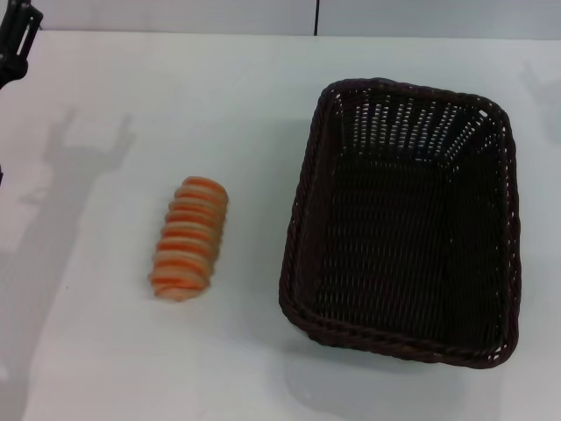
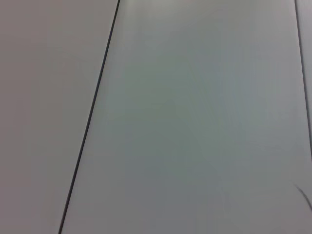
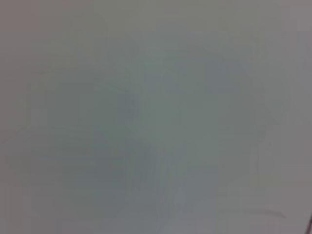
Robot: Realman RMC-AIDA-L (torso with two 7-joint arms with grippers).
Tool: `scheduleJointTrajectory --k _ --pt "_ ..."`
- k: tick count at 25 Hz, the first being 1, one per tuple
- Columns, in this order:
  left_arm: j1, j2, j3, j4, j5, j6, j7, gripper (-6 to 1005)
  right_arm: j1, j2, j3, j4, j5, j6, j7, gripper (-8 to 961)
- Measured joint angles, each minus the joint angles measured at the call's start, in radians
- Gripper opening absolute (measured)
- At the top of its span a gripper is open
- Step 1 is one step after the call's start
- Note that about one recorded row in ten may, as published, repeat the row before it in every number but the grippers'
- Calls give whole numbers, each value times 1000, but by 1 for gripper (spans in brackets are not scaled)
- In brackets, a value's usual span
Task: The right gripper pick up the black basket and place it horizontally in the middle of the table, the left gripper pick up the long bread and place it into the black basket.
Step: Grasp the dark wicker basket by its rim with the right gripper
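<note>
The black basket [image 1: 403, 219] stands on the white table [image 1: 237, 96] at the right in the head view, its long side running away from me, and it holds nothing. The long bread [image 1: 188, 239], striped orange and cream, lies on the table left of the basket, well apart from it. A part of my left gripper [image 1: 13, 39] shows at the far left corner, high and far from the bread. My right gripper is out of view. Both wrist views show a pale surface.
The table's far edge [image 1: 175, 33] meets a grey wall with a dark vertical seam [image 1: 316, 16]. The left wrist view shows a dark seam line [image 2: 90, 117] across a pale surface. The left arm's shadow [image 1: 79, 167] falls on the table left of the bread.
</note>
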Motion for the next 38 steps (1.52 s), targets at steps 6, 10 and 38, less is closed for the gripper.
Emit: scheduleJointTrajectory --k 6,10,38 --pt "-9 1 0 -4 1 -13 -1 867 17 -3 92 -158 0 343 77 751" --pt "-18 2 -2 1 1 -28 -14 867 32 -3 102 -255 0 551 141 751" --pt "-19 18 -120 30 0 -129 -93 867 44 -4 226 -262 97 1056 515 751"
